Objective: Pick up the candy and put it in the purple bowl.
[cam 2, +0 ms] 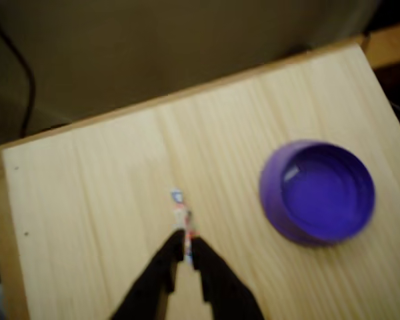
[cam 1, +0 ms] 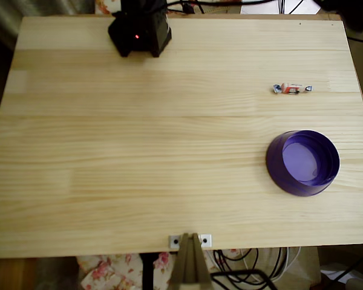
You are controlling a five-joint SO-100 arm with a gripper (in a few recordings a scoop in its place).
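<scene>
The candy (cam 1: 291, 89) is lying on the worktop (cam 1: 139, 151) near the purple bowl (cam 1: 302, 162); the fingers (cam 2: 161, 267), shut on nothing, are well above the table.

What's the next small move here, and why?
Probably reach out toward the candy, opening on the way. In the overhead view it lies untouched on the table, apart from the purple bowl. In the wrist view the gripper is lined up with it, fingers shut.
</scene>
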